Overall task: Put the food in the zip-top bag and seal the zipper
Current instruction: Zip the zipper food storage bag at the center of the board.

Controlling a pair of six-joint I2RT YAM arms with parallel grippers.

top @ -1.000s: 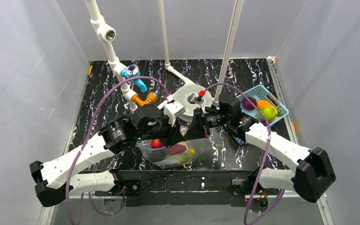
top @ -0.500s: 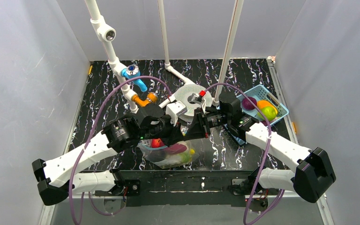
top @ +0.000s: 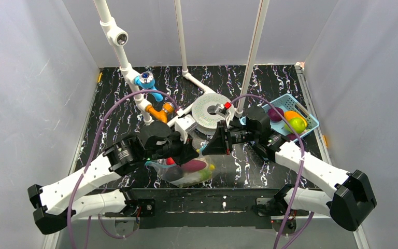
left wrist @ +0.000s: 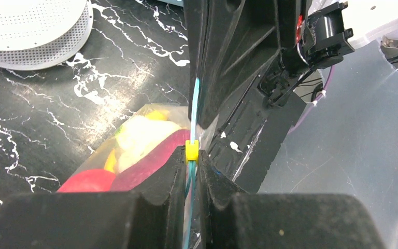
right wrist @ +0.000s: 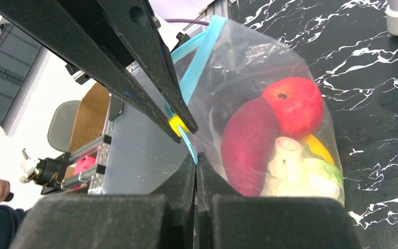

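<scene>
Overhead looks down; close wrist views share the zip-top bag (right wrist: pixel 249 57).

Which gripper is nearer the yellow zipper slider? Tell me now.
Left. The left gripper clamps the zipper with the yellow slider at the tips of its fingers; the right gripper pinches the zipper just beside the slider.

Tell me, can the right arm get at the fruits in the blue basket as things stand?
Probably not at once. The basket with the fruits lies near on its side, nothing over it, but the right gripper is shut on the teal zipper and would have to let go first.
</scene>
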